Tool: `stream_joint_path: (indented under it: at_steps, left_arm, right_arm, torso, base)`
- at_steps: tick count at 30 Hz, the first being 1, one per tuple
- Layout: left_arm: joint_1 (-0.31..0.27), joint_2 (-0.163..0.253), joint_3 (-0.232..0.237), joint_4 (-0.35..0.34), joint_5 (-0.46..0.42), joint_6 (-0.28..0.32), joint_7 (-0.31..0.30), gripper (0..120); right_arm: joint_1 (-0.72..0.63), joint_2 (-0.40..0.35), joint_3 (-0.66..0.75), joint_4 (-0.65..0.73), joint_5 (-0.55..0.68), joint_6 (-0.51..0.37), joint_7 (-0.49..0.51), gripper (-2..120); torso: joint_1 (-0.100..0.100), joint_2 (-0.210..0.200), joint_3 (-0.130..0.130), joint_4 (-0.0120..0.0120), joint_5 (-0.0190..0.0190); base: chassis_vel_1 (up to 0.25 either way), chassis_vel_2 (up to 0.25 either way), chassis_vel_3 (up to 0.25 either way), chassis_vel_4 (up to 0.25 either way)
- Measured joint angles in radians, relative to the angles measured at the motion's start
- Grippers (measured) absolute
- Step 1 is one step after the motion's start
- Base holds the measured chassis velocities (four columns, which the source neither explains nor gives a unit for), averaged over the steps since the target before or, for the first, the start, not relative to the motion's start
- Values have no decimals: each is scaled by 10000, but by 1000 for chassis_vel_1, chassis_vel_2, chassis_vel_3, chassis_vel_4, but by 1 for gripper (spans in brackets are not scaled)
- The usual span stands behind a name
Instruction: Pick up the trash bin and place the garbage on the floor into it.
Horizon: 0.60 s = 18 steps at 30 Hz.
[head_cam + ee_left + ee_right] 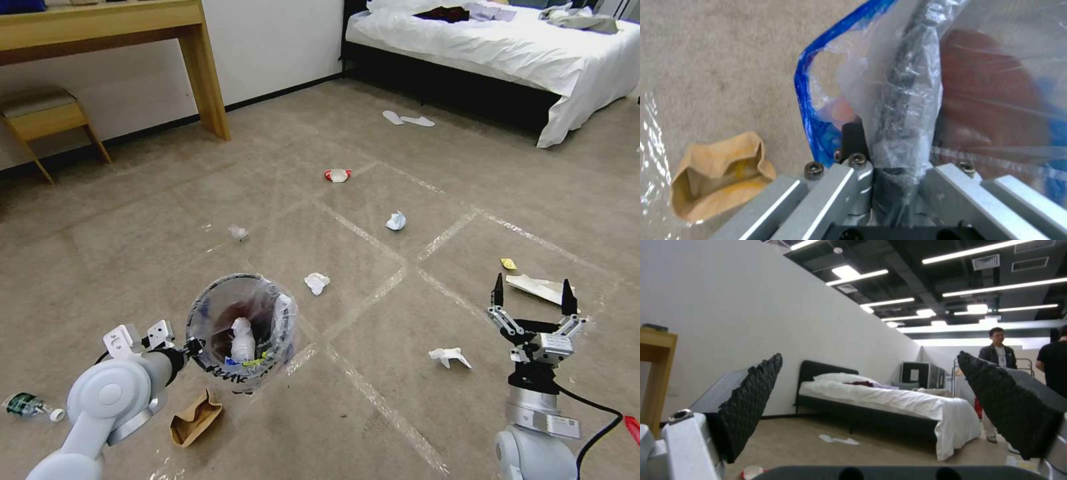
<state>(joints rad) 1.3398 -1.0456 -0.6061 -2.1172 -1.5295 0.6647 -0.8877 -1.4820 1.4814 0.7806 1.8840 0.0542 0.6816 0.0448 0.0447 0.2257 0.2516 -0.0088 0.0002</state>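
The trash bin (241, 331) hangs at lower left of the head view, its rim clamped between the fingers of my left gripper (189, 347), clear liner crinkled around the red base, a white wad and scraps already lying inside. In the left wrist view my left fingers (855, 138) are pressed together on the rim and the bag, with the floor (720, 60) below.

Just below the bin in the head view lies a crumpled brown paper bag (195, 418); a small bottle (30, 406) rests at the far left edge. Right of the bin sits a crumpled white tissue (317, 283), and another white scrap (449, 357) lies at lower centre. Farther up the frame are a bluish paper wad (396, 221), a small tissue (238, 232) and a crushed red-white paper bowl (338, 175).

My right gripper (531, 295) stands at lower right, pointing up, its fingers spread wide and holding nothing; behind it lies a paper sheet (539, 287).

Shiny tape strips (373, 293) cross the carpet. A white-sheeted bed (507, 47) fills the upper right, a wooden counter (133, 27) the upper left.
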Motion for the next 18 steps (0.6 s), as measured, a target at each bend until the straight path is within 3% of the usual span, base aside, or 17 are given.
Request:
stream_joint_path:
  at_steps: [18]
  left_arm:
    - [17, -26, 41, 91, 15, 128, -61, 0]
  right_arm:
    - [84, -74, 5, -104, 23, 13, 1, 100]
  torso:
    - [-1, 0, -1, -1, 0]
  base:
    - [-121, 119, 117, -123]
